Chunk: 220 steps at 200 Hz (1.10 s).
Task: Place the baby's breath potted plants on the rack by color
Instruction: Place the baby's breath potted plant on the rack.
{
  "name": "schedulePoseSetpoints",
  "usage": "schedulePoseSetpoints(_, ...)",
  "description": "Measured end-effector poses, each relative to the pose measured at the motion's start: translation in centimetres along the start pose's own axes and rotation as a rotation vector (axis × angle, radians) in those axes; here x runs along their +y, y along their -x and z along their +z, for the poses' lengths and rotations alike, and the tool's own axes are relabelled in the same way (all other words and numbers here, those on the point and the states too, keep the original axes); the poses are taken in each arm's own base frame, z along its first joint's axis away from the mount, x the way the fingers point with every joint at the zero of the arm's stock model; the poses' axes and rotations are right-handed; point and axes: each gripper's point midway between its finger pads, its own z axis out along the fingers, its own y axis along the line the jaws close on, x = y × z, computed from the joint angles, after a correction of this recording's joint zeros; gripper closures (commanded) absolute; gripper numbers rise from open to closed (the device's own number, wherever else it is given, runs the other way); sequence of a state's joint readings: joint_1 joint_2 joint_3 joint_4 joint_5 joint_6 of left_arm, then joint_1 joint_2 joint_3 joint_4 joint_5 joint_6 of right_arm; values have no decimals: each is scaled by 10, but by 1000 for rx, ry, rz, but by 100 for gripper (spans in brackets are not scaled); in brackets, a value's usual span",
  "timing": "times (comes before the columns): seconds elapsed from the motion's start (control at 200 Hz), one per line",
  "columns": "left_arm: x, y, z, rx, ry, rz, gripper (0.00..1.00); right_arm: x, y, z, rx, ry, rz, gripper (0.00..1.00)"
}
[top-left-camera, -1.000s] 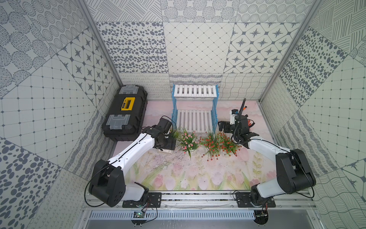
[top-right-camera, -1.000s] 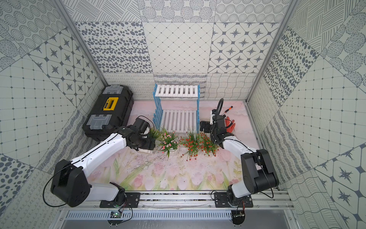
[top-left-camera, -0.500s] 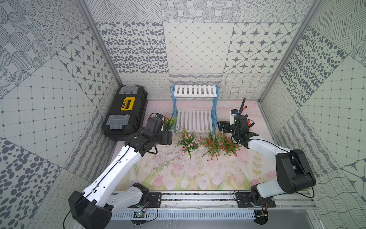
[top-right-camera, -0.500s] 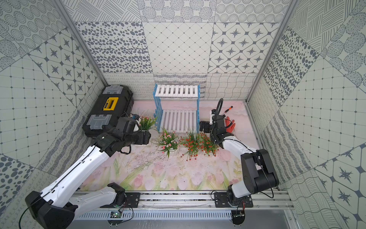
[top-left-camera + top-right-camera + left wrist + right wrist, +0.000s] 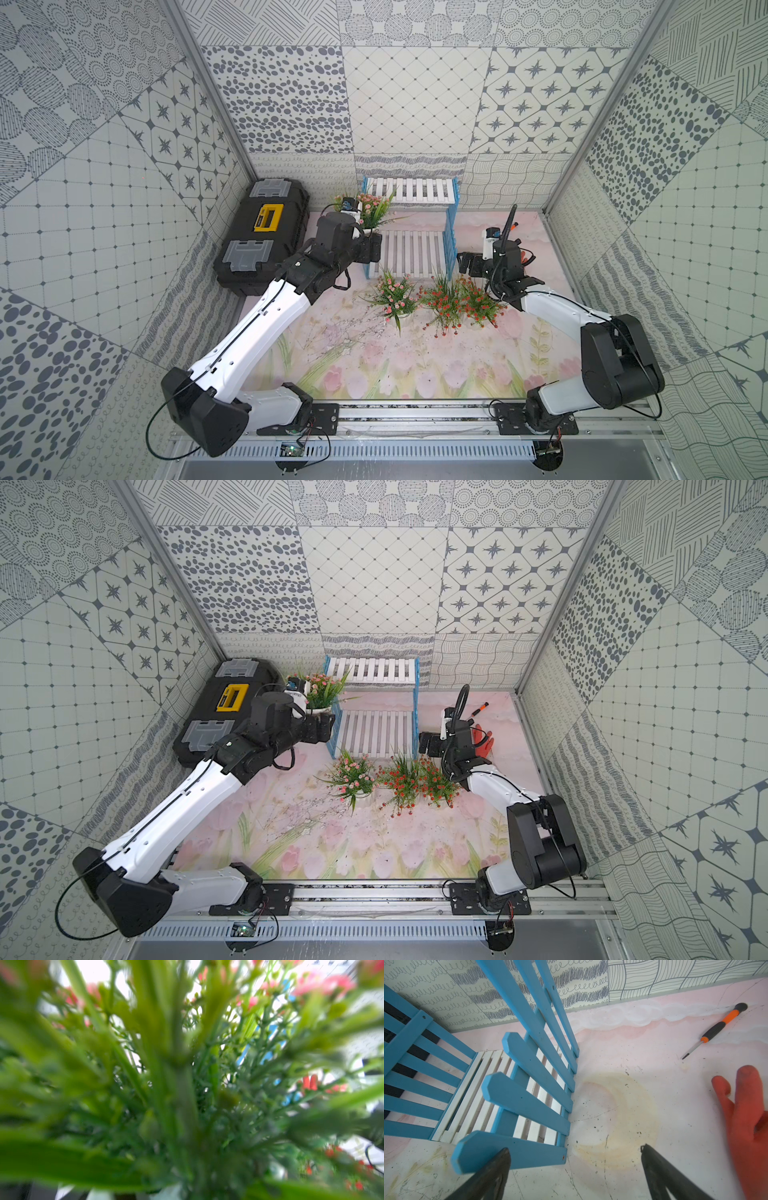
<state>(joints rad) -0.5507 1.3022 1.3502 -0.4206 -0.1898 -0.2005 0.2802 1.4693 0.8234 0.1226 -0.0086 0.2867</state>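
Left wrist view is filled by blurred green stems and pink blossoms of the pink plant (image 5: 187, 1088), and the left gripper's fingers are hidden by that foliage. In both top views the pink plant (image 5: 374, 205) (image 5: 326, 685) is seen held clear of the table (image 5: 374, 365) at the left end of the rack (image 5: 419, 193) (image 5: 374, 671), near the corner of the upper shelf. Its white pot is clasped by the left gripper (image 5: 374, 241) (image 5: 326, 719), and it rests on neither shelf.

Three plants are lined up on the table just in front of the rack, their foliage touching. The second pink plant (image 5: 395, 297) (image 5: 353, 775) is placed on the left, the red plant (image 5: 442, 301) (image 5: 401, 783) in the middle, and the second red plant (image 5: 478, 303) (image 5: 436, 781) on the right.

The right gripper (image 5: 467, 264) (image 5: 428, 742) (image 5: 575, 1151) is held low beside the rack's right blue lattice side, just behind the second red plant. Its fingers are spread wide, and bare table and part of the rack are seen between them in the right wrist view.

A glove (image 5: 747, 1126) (image 5: 482, 737) and a screwdriver (image 5: 716, 1026) (image 5: 480, 707) are laid on the table to the right of that gripper. A toolbox (image 5: 262, 232) is set along the left wall, left of the rack.
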Motion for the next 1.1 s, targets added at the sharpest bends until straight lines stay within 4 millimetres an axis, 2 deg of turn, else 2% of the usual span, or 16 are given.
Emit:
schedulePoseSetpoints(0.3,-28,65,57,-165,-34,67,59,0,4,-3,-12,-6,-5,2)
schedulePoseSetpoints(0.54,-43,104,89,-279,-48,125,59,-1,3,-3,-9,-11,-6,2)
schedulePoseSetpoints(0.715,-44,118,119,-321,-42,144,60,-2,3,-3,-8,-12,-6,2)
schedulePoseSetpoints(1.101,-21,127,170,-360,-21,125,59,-3,1,-3,1,-22,-14,2)
